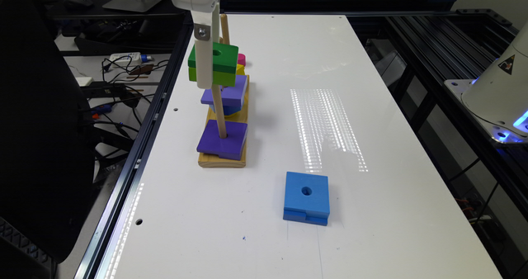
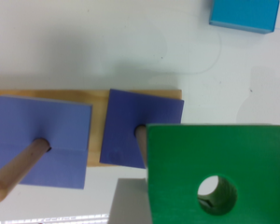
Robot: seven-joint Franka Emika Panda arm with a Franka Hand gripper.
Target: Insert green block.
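Gripper (image 1: pixel 205 70) pinches green block (image 1: pixel 218 62) above pegs; fingertips hidden. Purple blocks (image 1: pixel 222 138) on wooden base (image 1: pixel 222 161); blue block (image 1: pixel 306 196) well apart on counter (image 1: pixel 371 229).

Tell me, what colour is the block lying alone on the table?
Blue. The block lies flat with a round hole in its middle, seen best in the exterior view.

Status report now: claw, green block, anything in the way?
Claw holds green block in the air, above the pegs. Block not yet on a peg. Nearest peg already carries a purple block. Blue block lies apart on the table.
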